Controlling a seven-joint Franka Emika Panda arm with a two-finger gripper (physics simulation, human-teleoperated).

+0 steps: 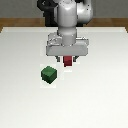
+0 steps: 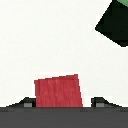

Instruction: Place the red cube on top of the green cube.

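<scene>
Closest to your wrist camera sits the red cube [image 2: 58,90], right up against the gripper [image 2: 63,103], its lower edge lost behind the dark gripper body. You can see the two fingertips [image 2: 27,103] only as small grey nubs on either side of the cube, not closed on it. In the exterior view the gripper [image 1: 68,60] points straight down with the red cube [image 1: 68,61] between its fingers, still open around it; it is not holding the cube yet. The cube rests on the white table [image 1: 100,95].

Nothing stands between the gripper and the green cube [image 1: 49,74], which sits on the table apart from the gripper, towards the exterior view's left and nearer that camera. In the wrist view the green cube [image 2: 115,22] is cut off by the frame edge, showing mostly a dark shaded face. The robot's base at the far table edge is largely hidden behind the arm's white links [image 1: 68,20].
</scene>
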